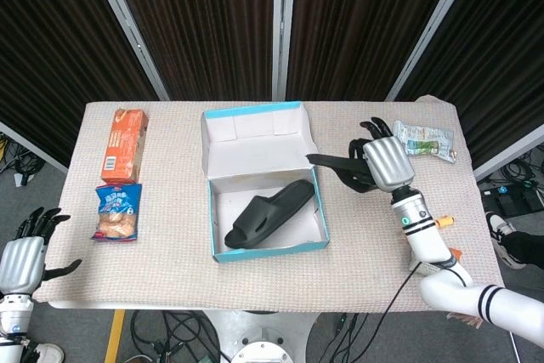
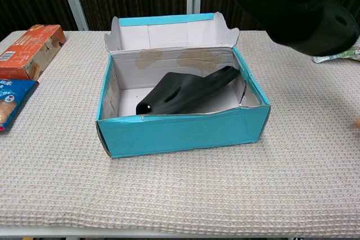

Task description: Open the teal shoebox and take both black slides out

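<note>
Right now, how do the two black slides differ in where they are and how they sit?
The slide in the box lies inside the teal shoebox, leaning on its wall; the lifted slide is in the air, right of the box.
The slide in the box is touched by nothing; the lifted slide is held by the right hand.
Both are plain black.

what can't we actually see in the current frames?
- Right hand: the chest view shows none of it; the lifted slide fills that corner, cut by the top edge.
- Its grip on the slide: hidden under the hand in the head view.
- Left hand: head view only, at the frame's corner.
- Snack bag: print too small to read.
</note>
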Tool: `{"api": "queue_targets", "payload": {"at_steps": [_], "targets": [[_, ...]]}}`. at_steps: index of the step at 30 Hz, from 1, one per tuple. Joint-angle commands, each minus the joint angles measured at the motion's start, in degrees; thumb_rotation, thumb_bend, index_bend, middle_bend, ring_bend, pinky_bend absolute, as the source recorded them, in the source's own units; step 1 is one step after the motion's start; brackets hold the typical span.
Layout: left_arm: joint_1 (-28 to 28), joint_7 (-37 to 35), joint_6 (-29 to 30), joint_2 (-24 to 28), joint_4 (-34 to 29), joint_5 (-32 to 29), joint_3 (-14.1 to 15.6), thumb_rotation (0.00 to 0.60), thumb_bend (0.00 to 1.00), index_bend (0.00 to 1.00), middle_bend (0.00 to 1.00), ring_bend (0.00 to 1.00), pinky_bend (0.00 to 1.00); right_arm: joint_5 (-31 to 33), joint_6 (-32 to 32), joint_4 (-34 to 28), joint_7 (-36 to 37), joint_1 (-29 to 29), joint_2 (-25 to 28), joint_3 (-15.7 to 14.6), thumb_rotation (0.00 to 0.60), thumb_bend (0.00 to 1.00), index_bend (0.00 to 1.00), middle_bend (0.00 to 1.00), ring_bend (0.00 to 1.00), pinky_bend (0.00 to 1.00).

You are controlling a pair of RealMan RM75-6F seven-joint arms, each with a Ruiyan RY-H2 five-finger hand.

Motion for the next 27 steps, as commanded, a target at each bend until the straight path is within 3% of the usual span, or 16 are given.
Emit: {"api": "queue_targets", "payload": {"at_steps": [1,4,6,8,10,12,19,27], "targets": [[-0.30,0.45,-0.16,0.26,-0.51,0.03,-0.14,0.600,0.00,0.23,0.13,0.04,0.14,6.40,-9.62,1.80,0.53,-0.90,2.77,-2.31,0.600,0.49,0.66,0.53,0.15,0.13],[-0.57,1.00,-0.37,0.58,-1.15,0.09,-0.12,0.600,0.00,0.23,0.13,0.04,0.14,8.35,-13.77,5.62,0.41,0.32,1.31,-2.91,0.600,0.42,0.54,0.44,0.10,0.06],[-0.61,1.25,-0.41,0.81,-1.56,0.02,-0.09,0.600,0.00,0.23,0.13,0.04,0.14,9.73,-16.29,8.35,-0.47,1.38,-0.07,-3.26,0.600,0.32,0.36,0.32,0.03,0.01],[-0.60,1.39,-0.42,1.00,-1.89,-0.12,-0.06,0.600,0.00,0.23,0.13,0.04,0.14,11.77,-18.65,10.34,-2.15,2.53,-1.04,-3.50,0.600,0.17,0.12,0.15,0.00,0.00],[-0.64,1.50,-0.45,1.20,-2.06,-0.23,-0.10,0.600,0.00,0.23,0.13,0.04,0.14,12.99,-18.78,11.15,-3.25,3.13,-1.73,-3.20,0.600,0.05,0.01,0.03,0.00,0.00],[-0.86,1.50,-0.48,1.54,-2.16,-0.17,-0.25,0.600,0.00,0.23,0.13,0.04,0.14,13.27,-17.53,10.88,-3.68,3.22,-1.89,-2.65,0.600,0.00,0.00,0.00,0.00,0.00],[-4.80,0.47,-0.80,4.45,-2.92,4.29,-2.12,0.600,0.00,0.23,0.13,0.04,0.14,12.50,-12.00,4.61,-4.15,1.19,2.88,-1.54,0.600,0.00,0.00,0.00,0.00,0.00],[-18.49,-7.48,-9.45,8.83,-6.98,13.25,-6.20,0.600,0.00,0.23,0.13,0.04,0.14,10.02,-5.13,-3.34,-1.52,-3.72,10.33,-1.10,0.600,0.00,0.00,0.00,0.00,0.00]]}}
